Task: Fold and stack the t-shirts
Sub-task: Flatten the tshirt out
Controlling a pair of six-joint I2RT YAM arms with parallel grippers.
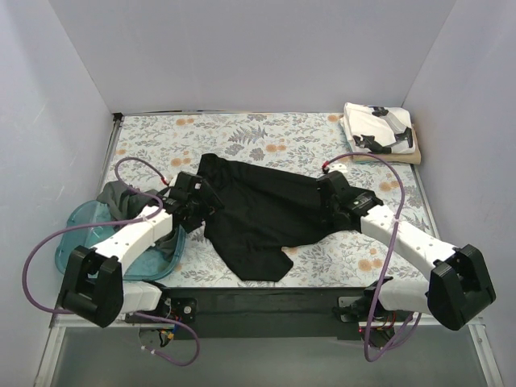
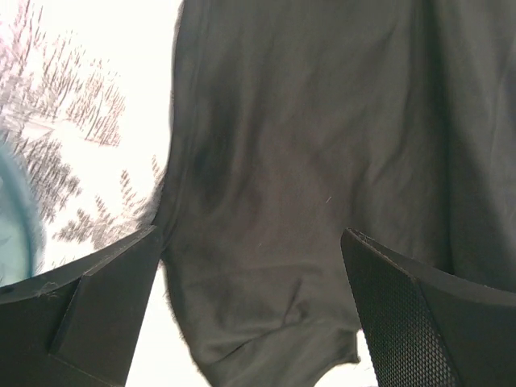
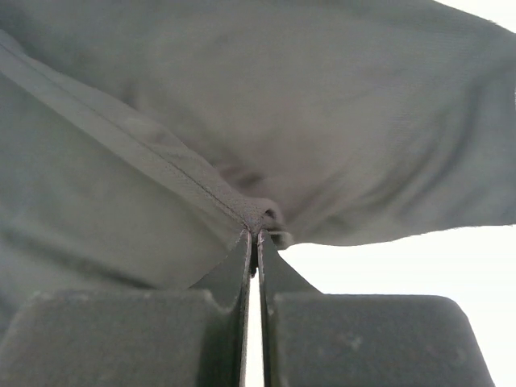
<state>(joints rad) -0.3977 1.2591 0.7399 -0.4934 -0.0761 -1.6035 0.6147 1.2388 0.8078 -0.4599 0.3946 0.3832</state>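
Tub (image 1: 74,227) of translucent blue plastic holds a dark grey-green t-shirt (image 1: 118,197).

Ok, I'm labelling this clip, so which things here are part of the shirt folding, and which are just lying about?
Part of the job: black t-shirt, pinched by the shut right gripper; open left gripper over it; white printed t-shirt folded on the tan t-shirt; grey-green t-shirt in the blue tub.
Lying about: blue tub; floral table cover.
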